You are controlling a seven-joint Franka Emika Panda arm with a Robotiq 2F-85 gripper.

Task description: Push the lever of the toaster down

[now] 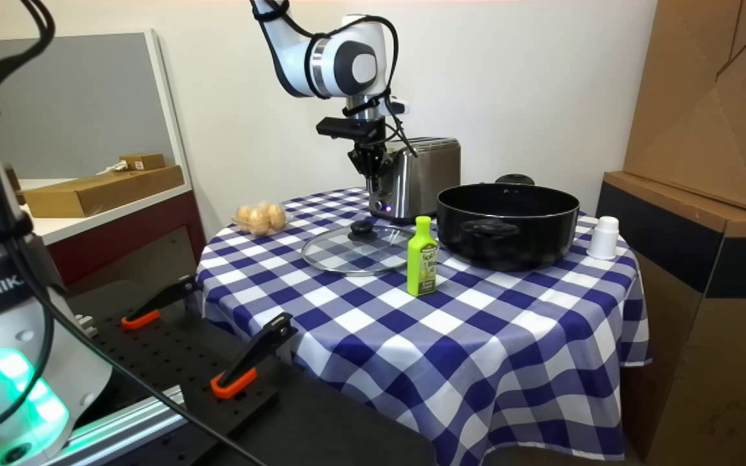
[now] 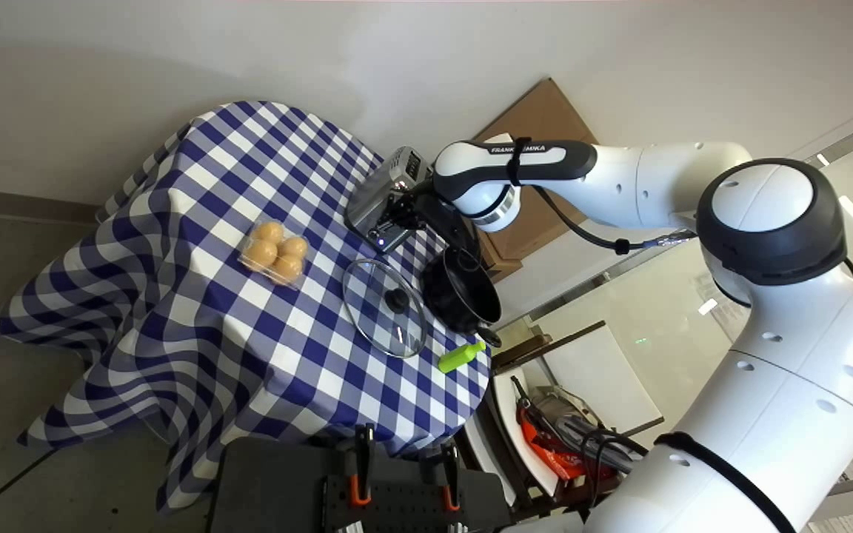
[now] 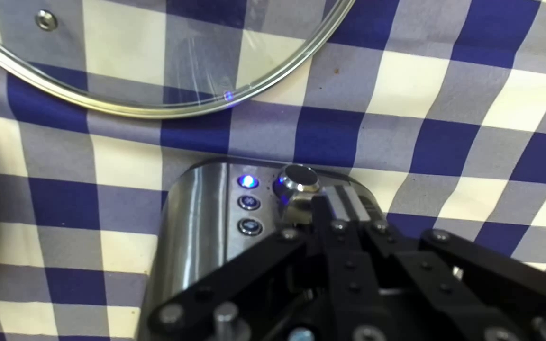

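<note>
In the wrist view's lower centre, the toaster stands just beside the jaws (lever indiscernible). The jaws are closed.

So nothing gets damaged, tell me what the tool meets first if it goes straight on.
Pointing down, the tool would probably meet the toaster first, near its knob; depth is unclear, so it might pass to the tablecloth.

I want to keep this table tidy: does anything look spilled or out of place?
One small thing: on the tablecloth near the glass lid, a brown speck, perhaps a crumb, breaks the check pattern. No spill shows.
</note>
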